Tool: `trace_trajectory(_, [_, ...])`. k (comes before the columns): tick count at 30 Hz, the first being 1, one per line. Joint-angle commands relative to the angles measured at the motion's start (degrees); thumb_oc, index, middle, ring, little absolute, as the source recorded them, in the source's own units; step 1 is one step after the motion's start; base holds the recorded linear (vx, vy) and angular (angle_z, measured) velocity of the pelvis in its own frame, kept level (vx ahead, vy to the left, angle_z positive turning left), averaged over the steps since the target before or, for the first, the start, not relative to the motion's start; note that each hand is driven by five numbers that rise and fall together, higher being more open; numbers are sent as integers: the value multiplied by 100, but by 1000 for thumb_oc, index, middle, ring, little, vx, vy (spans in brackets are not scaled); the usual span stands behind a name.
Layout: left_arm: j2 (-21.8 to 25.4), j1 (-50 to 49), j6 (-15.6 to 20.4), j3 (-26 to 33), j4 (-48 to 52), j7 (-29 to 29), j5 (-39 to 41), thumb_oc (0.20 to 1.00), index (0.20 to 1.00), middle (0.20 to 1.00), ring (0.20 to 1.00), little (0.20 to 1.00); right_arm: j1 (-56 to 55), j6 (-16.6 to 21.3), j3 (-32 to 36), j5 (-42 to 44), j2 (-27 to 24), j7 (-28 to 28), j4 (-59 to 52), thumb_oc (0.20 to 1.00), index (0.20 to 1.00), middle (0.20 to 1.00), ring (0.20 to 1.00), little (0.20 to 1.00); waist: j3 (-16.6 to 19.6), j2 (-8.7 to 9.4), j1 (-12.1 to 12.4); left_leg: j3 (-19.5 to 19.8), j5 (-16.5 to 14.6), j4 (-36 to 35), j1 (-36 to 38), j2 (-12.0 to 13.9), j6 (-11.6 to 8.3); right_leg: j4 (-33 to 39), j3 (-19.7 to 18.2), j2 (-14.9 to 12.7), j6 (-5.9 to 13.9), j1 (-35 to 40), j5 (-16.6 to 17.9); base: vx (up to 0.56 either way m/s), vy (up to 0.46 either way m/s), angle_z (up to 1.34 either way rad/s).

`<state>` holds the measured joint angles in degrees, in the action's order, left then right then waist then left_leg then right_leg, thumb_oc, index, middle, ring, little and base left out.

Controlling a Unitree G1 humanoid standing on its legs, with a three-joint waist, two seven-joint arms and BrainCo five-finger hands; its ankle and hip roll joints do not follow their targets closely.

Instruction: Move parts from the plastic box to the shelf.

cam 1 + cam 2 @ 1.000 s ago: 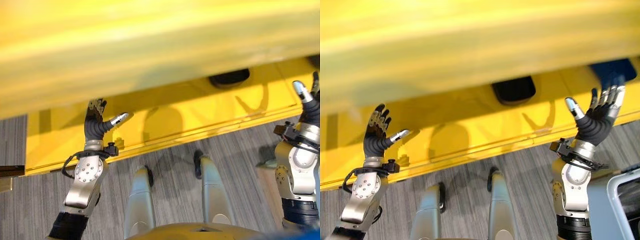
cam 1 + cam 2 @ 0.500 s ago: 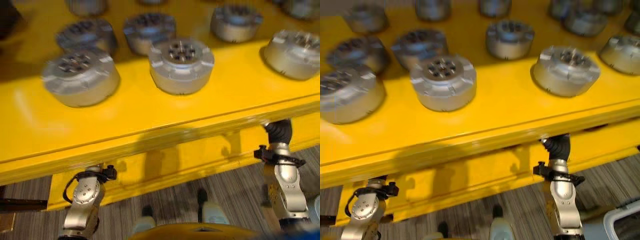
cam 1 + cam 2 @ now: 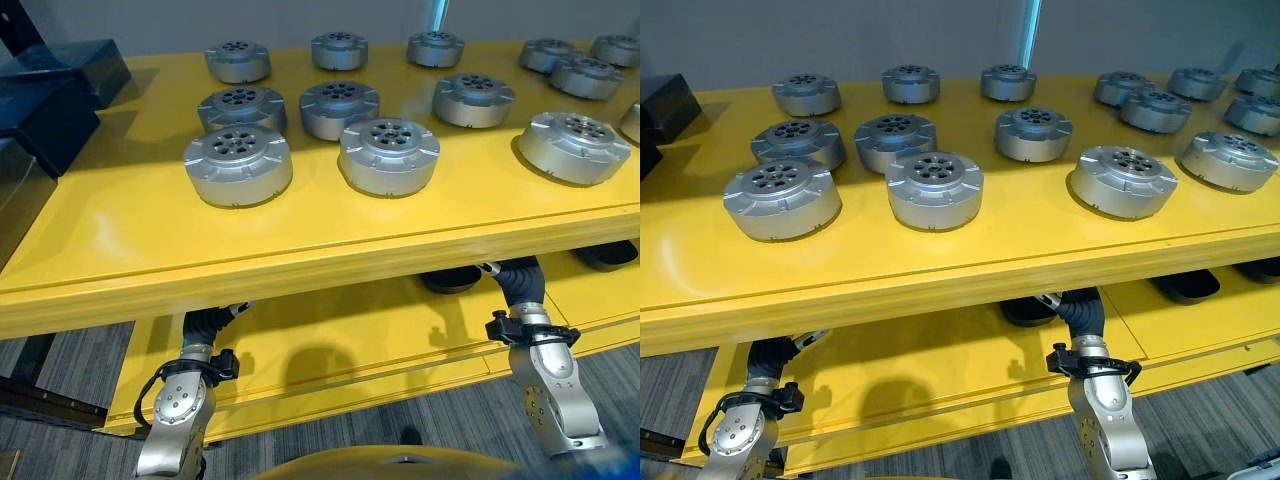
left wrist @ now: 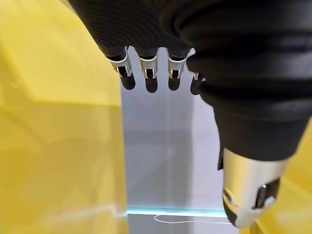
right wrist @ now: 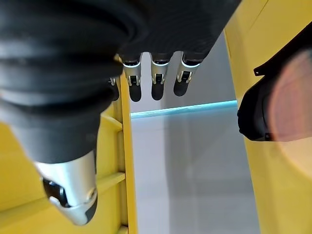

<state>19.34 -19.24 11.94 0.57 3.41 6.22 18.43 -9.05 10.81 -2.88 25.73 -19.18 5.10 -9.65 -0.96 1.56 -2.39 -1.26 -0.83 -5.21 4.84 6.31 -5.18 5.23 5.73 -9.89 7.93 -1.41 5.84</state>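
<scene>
A yellow shelf (image 3: 120, 240) carries rows of round silver parts (image 3: 388, 155) across its top board, each a flat metal disc with a ring of holes in its face. They stand apart from one another, from the near edge back toward the grey wall. Both of the robot's arms reach up beneath that top board, over the lower yellow board (image 3: 330, 350). The left hand (image 4: 146, 73) sits under the front lip of the shelf — in its wrist view the fingers (image 4: 148, 80) hang straight in a row with the thumb apart, spread and holding nothing. The right hand (image 5: 156, 73) is likewise under the board, its fingers (image 5: 157, 83) straight and relaxed, empty, with the thumb set off to one side. A dark oval object (image 3: 1028, 310) lies on the lower board just beside the right wrist, and another dark one (image 3: 1185, 285) lies further toward the robot's right. At the shelf's left end stand dark blue boxes (image 3: 60, 85) — in a row on the top board.
</scene>
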Motion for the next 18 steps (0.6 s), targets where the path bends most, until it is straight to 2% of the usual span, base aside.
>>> trace_trajectory(1, [509, 305, 300, 315, 263, -79, -154, 1000, 1000, 1000, 1000, 1000, 353, 212, 151, 108, -98, -40, -295, 1000, 1000, 1000, 1000, 1000, -464, 375, 49, 270, -80, 917, -930, -208, 152, -126, -25, -744, 465, -77, 616, -151, 271, 24])
trace_trajectory(2, [625, 366, 321, 261, 327, -93, -166, 1000, 1000, 1000, 1000, 1000, 352, 223, 183, 82, -108, -18, -314, 1000, 1000, 1000, 1000, 1000, -555, 402, 9, 294, -196, 1112, -1154, -448, 274, -178, -85, -941, 536, -245, 885, -146, 293, 34])
trace_trajectory(3, [683, 412, 332, 255, 348, -107, -175, 1000, 1000, 1000, 1000, 1000, 346, 221, 197, 72, -97, -24, -339, 1000, 1000, 1000, 1000, 1000, -568, 430, -2, 263, -218, 1205, -1301, -555, 321, -191, -113, -1041, 556, -355, 985, -218, 482, 36])
trace_trajectory(4, [840, 625, 332, 117, 358, -120, -250, 1000, 1000, 1000, 1000, 1000, 260, 230, 192, 42, -38, -42, -378, 1000, 1000, 1000, 1000, 1000, -634, 482, -90, 191, -271, 1260, -1537, -748, 434, -106, -184, -1260, 610, -656, 1428, -192, 378, 29])
trace_trajectory(5, [847, 677, 344, 103, 309, -98, -254, 1000, 1000, 1000, 1000, 1000, 261, 216, 153, 41, -1, -44, -362, 1000, 1000, 1000, 1000, 1000, -612, 497, -92, 127, -275, 1247, -1595, -769, 480, -69, -195, -1281, 615, -791, 1511, -255, 427, -12])
trace_trajectory(6, [856, 665, 347, 201, 281, 31, -272, 1000, 1000, 1000, 1000, 1000, 317, 185, -61, 90, 80, -95, -299, 1000, 1000, 1000, 1000, 1000, -699, 452, -22, -161, -236, 1165, -1533, -614, 526, -144, 224, -1239, 608, -1039, 1578, -164, 231, -45])
trace_trajectory(7, [837, 664, 336, 239, 278, 75, -221, 1000, 1000, 1000, 1000, 1000, 367, 177, -151, 119, 80, -107, -283, 1000, 1000, 1000, 1000, 1000, -759, 385, 37, -241, -181, 1129, -1502, -532, 542, -351, 527, -1264, 566, -1020, 1379, -161, 213, -71])
trace_trajectory(8, [820, 666, 336, 274, 265, 110, -177, 1000, 1000, 1000, 1000, 1000, 376, 172, -220, 163, 68, -133, -315, 1000, 1000, 1000, 1000, 1000, -804, 315, 69, -325, -134, 1078, -1462, -449, 554, -547, 659, -1251, 512, -916, 1174, -103, 126, -137])
trace_trajectory(11, [806, 637, 335, 322, 316, 210, -186, 1000, 1000, 1000, 1000, 1000, 376, 151, -330, 264, -34, -234, -376, 1000, 1000, 1000, 1000, 1000, -818, 226, 154, -579, 19, 875, -1400, -324, 657, -1401, 752, -1209, 337, -608, 669, -126, 100, -141])
trace_trajectory(14, [751, 531, 295, 352, 329, 253, -135, 1000, 1000, 1000, 1000, 1000, 427, 121, -374, 280, -95, -289, -389, 1000, 1000, 1000, 1000, 1000, -771, 248, 296, -811, 85, 783, -1377, -255, 657, -1662, 805, -1082, 314, -372, 331, -82, 9, -89])
trace_trajectory(15, [747, 497, 280, 368, 325, 233, -108, 1000, 1000, 1000, 1000, 1000, 439, 111, -378, 294, -94, -292, -383, 1000, 1000, 1000, 1000, 1000, -757, 286, 351, -885, 72, 786, -1361, -245, 625, -1509, 828, -1043, 336, -293, 313, -45, -94, -90])
trace_trajectory(18, [696, 348, 275, 435, 286, 212, -3, 1000, 1000, 1000, 1000, 1000, 540, 131, -428, 310, -107, -277, -386, 1000, 1000, 1000, 1000, 1000, -746, 443, 528, -1183, 42, 977, -1369, -132, 501, -874, 1336, -1124, 471, -15, 405, -3, -182, -119])
